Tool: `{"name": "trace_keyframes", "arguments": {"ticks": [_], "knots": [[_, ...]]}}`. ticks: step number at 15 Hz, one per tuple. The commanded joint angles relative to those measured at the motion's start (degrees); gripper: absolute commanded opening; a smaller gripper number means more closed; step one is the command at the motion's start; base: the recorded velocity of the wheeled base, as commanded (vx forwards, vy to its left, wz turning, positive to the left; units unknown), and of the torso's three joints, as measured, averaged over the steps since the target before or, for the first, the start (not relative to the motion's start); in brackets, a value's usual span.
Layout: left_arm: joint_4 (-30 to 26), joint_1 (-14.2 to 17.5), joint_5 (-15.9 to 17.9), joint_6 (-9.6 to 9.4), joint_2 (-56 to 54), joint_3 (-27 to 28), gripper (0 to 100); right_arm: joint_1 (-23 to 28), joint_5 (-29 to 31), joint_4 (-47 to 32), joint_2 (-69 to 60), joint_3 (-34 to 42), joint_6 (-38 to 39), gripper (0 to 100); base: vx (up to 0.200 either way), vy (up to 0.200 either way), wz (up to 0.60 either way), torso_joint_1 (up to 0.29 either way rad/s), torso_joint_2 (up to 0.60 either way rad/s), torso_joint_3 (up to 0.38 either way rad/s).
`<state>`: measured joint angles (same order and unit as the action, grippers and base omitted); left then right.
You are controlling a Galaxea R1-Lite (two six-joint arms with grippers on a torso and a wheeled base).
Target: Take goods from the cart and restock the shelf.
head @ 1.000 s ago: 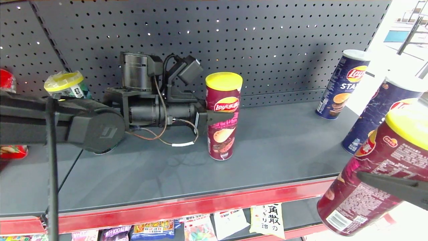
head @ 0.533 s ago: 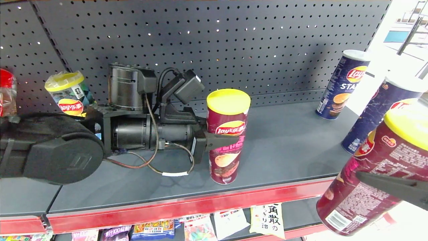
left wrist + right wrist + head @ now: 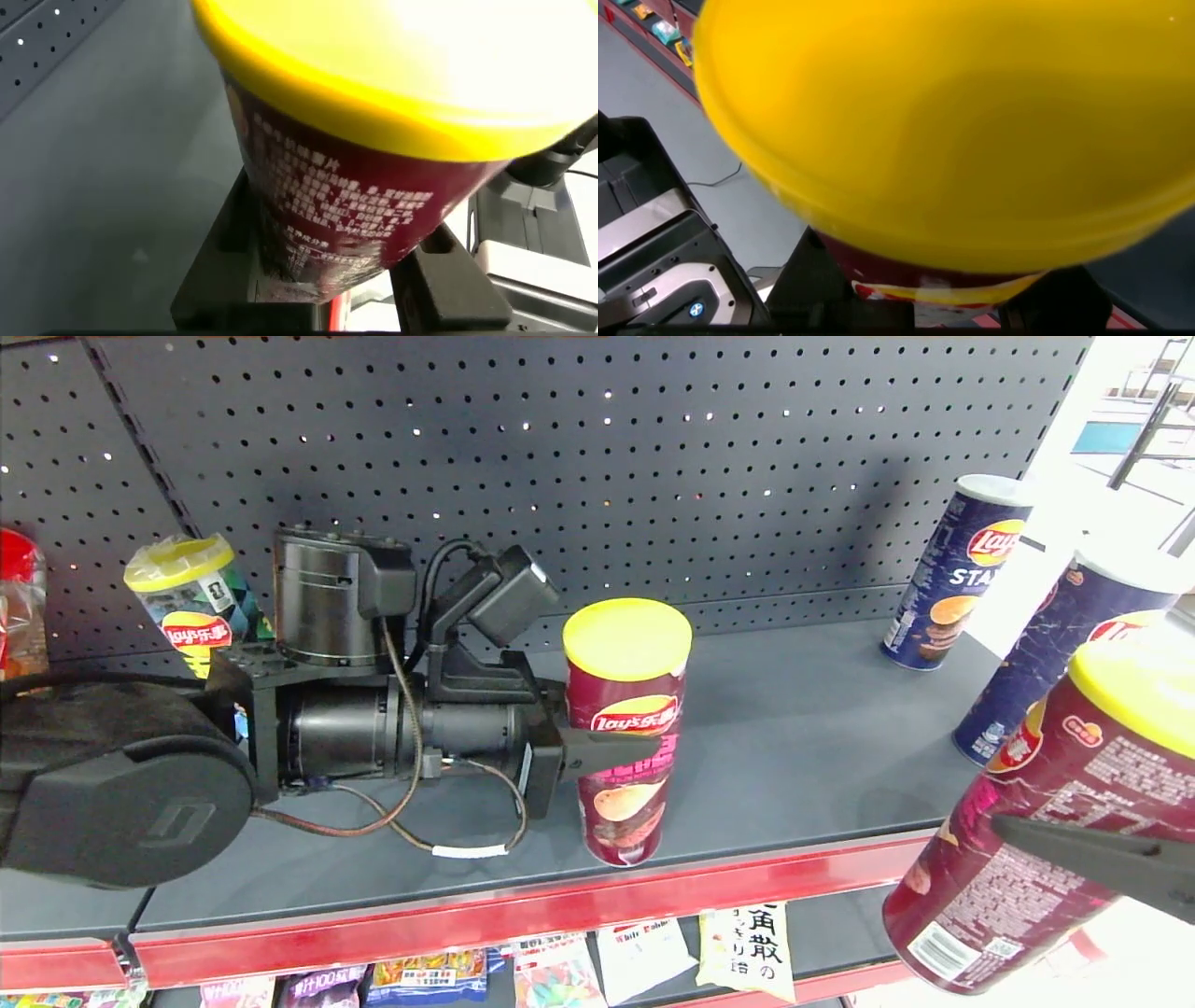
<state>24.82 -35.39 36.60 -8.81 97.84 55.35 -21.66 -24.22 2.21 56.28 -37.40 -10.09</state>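
Entry: we log the left gripper (image 3: 618, 747) clamped sideways on a red can (image 3: 624, 803) with a yellow lid (image 3: 627, 637). One dark finger (image 3: 607, 745) crosses the can's front about a third of the way down. In the left wrist view the same gripper (image 3: 327, 285) has a finger (image 3: 220, 271) pressed to each side of the can (image 3: 346, 210). The can is upright over the grey shelf (image 3: 794, 737), near its front, with its base just behind the red rail (image 3: 560, 905); we cannot tell whether the base touches the deck. In the head view, at 10 o'clock from this can and past the arm, a small tub (image 3: 191, 602) with a yellow top stands against the pegboard (image 3: 653, 448). Farther out at 9 o'clock, a red bag (image 3: 14, 607) shows at the edge. At 2 o'clock a blue can (image 3: 952, 569) stands toward the shelf's right end. A second blue can (image 3: 1055, 653) stands nearer the front at 3 o'clock, apart from the first. At 4 o'clock the right gripper (image 3: 1074, 845) grips a second red can (image 3: 1018, 859), tilted with its yellow top toward 1 o'clock and held off the shelf's right front corner. In the right wrist view that can's yellow top (image 3: 952, 121) sits close to the camera. At 6 o'clock, below the rail, snack packets (image 3: 644, 957) lie on the lower level.
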Motion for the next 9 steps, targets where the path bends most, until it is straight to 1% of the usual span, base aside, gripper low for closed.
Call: {"name": "trace_keyframes", "arguments": {"ticks": [1,2,4,6,7,9], "knots": [[-0.2,0.1,0.1,-0.15,-0.7,-1.5,0,0.0,0.0,0.1,0.8,-0.2,0.0,0,0.0,0.0,0.0,0.0,0.0,0.0],[0.3,0.1,0.1,-0.15,-0.6,-1.6,100,0.0,0.1,0.1,1.5,-0.8,0.0,0,0.0,0.0,0.0,0.0,0.0,0.0],[1.2,0.1,-0.1,0.2,-0.4,-1.4,100,0.0,0.1,0.1,3.1,-2.4,-0.1,0,0.0,0.0,0.0,0.0,0.0,0.0],[1.3,0.2,-0.1,0.2,-0.6,-1.7,100,0.0,0.1,0.1,7.0,-6.0,-0.1,0,0.0,0.0,0.0,0.0,0.0,0.0],[1.3,0.6,-0.1,0.2,-1.8,-2.7,100,0.0,0.5,0.1,10.2,-8.8,-0.2,0,0.0,0.0,0.0,0.0,0.0,0.0],[1.3,2.3,-0.1,-0.33,-3.6,-5.2,100,0.0,2.2,0.4,15.2,-13.3,-0.3,0,0.0,0.0,0.0,0.0,0.0,0.0]]}}
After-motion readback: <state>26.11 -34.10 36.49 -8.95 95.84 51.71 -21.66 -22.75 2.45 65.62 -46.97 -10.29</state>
